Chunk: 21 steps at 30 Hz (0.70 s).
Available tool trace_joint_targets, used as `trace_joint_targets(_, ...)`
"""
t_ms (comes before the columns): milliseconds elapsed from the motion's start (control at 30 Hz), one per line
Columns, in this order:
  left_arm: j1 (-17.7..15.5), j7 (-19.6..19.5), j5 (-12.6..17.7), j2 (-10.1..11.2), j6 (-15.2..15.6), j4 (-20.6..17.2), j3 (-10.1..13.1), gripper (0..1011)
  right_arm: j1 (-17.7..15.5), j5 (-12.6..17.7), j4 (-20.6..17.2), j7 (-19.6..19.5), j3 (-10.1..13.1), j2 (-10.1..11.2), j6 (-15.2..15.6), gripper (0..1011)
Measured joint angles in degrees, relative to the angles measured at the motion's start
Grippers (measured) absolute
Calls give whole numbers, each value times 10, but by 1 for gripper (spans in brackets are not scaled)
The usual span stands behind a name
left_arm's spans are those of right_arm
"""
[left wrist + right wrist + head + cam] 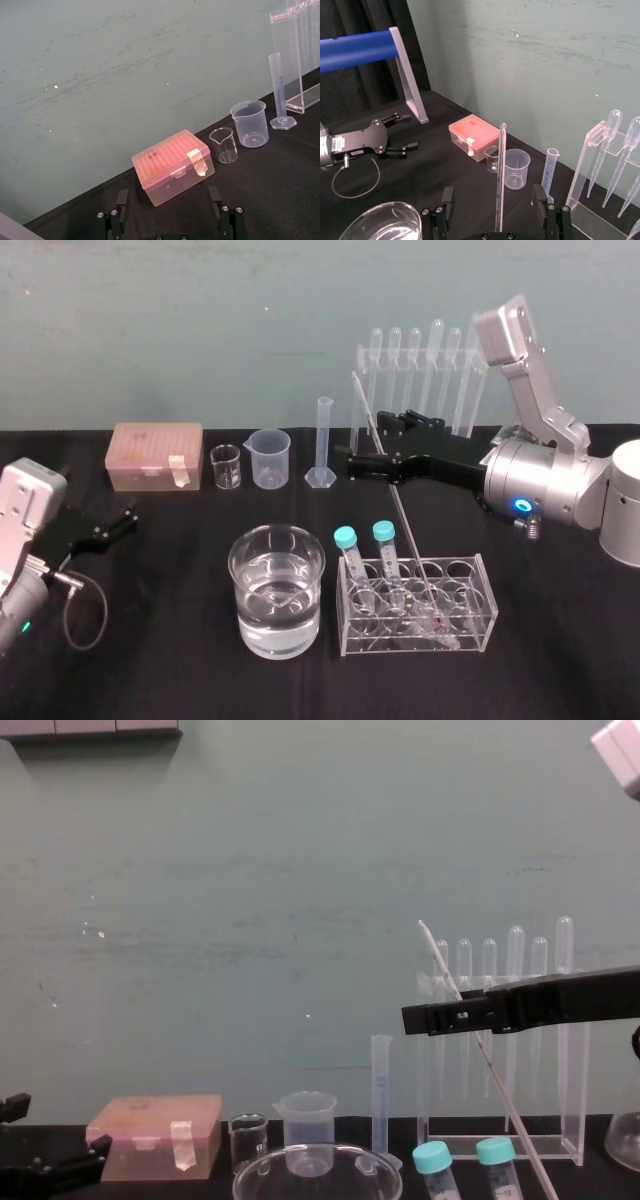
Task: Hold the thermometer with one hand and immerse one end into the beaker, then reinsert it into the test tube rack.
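Thermometer (410,540) leans in the test tube rack (470,635), unlifted; right gripper (375,452) straddles it wide open (gripping nothing). Beaker (277,610) dip and reinsertion remain; left gripper (125,520) parked.

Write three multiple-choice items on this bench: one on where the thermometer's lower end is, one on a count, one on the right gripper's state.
1. The thermometer's lower end is: A lying flat; B lifted in the air; C in the test tube rack.
2. Teal-capped tubes in that rack: A one; B two; C four.
3. The right gripper is: A open around the thermometer; B shut on it; C far from it.
Answers: 1 C, its tip sits among the rack's holes; 2 B, two teal caps show; 3 A, the right wrist view shows a gap at each finger. The left gripper rests open at the left.
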Motion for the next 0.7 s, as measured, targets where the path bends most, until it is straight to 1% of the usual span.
trace_joint_targets(167, 0, 0, 0, 0, 0, 0, 0, 1008, 1, -7, 1, -6, -1, -2, -1, 1003)
trace_joint_targets(400, 0, 0, 0, 0, 0, 0, 0, 1008, 1, -6, 1, -6, -1, -1, -1, 1003)
trace_joint_targets(467, 0, 0, 0, 0, 0, 0, 0, 1008, 0, -6, 1, -6, 0, -1, -1, 985)
trace_joint_targets(533, 0, 0, 0, 0, 0, 0, 0, 1008, 0, -5, 0, -6, 0, -1, -1, 927)
trace_joint_targets(633, 0, 0, 0, 0, 0, 0, 0, 1008, 0, -5, 0, -6, 0, -1, -2, 876)
trace_joint_targets(667, 0, 0, 0, 0, 0, 0, 0, 1008, -1, -5, 0, -6, 0, -1, -2, 824)
trace_joint_targets(700, 0, 0, 0, 0, 0, 0, 0, 1008, -1, -4, 0, -6, 1, -1, -2, 811)
